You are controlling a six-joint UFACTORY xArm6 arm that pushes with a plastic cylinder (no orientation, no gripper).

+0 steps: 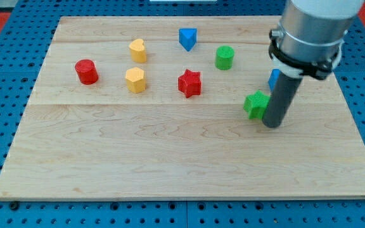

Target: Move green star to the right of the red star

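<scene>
Touching green star [255, 104], my tip [272, 125]

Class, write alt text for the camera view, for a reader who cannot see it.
My tip presses against the right side of the green star, which lies right of the red star and slightly lower on a wooden board. Other blocks lie toward the board's top.

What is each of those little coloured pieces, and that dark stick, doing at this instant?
green star: flat on the board, right of the red star, touching my tip.
my tip: on the board at the green star's right side.
red star: alone, untouched.
blue cube: mostly hidden behind the rod.
green cylinder: upright, untouched.
</scene>
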